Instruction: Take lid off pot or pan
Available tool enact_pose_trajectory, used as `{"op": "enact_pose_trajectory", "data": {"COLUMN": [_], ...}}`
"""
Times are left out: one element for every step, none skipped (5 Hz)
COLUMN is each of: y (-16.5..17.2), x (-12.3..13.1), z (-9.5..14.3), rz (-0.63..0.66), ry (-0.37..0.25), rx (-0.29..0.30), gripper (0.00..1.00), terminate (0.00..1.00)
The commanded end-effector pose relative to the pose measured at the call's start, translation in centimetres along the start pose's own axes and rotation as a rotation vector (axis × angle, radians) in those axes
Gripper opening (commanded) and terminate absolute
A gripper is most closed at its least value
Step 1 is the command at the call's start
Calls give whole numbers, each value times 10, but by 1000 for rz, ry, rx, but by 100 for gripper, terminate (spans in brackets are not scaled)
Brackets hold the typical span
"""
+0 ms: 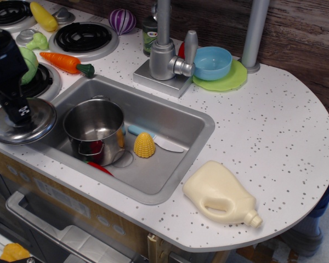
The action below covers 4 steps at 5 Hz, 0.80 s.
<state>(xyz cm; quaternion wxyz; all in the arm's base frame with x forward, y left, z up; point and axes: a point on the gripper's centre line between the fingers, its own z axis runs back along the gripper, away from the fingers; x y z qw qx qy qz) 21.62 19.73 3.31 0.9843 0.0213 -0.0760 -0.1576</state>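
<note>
A: Bottle [221, 195], cream plastic, on its side on the speckled surface [274, 120], nearest the camera, just past the sink's [183, 164] front right corner. Cap end points away from the sink.

B: Noted. Sink contents?

A: The pot [94, 130] stands upright in the sink's left half, open, no cover on it. Something red lies at its base on the near side; can't resolve what. A yellow corn cob [144, 145] sits right of the pot, near but apart. A pale knife-like piece with a blue handle [153, 138] lies behind the corn.

B: Lid?

A: The lid [21, 123] is left of the sink, over the surface at the sink's left rim, knob side up and roughly level. Whether it rests on the surface or hangs just above, I can't tell.

B: Jaws?

A: The gripper [21, 112] comes down onto the lid's centre, jaws closed around the knob. The knob itself is hidden by the black fingers.

B: Further back?

A: Behind the sink's left corner: a green cabbage [27, 64], partly hidden by the arm, on a stove burner [44, 81]; then a carrot [66, 62]. Behind the sink's far rim stands the faucet [165, 52]. Right of the faucet, a light blue bowl [212, 62] on a green plate [230, 81]. Farthest from the sink: a purple striped vegetable [122, 21] and a yellow one [44, 16].
</note>
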Motion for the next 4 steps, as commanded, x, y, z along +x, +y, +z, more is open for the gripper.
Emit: {"op": "enact_pose_trajectory", "data": {"y": [7,7,7,7], "x": [-2,-2,-2,-2], "z": [1,1,1,1], "rz": [-25,-25,-25,-25], "ry": [-21,-21,-21,-21], "rx": [21,21,21,21], "gripper": [100,100,100,100], "terminate": [0,0,0,100]}}
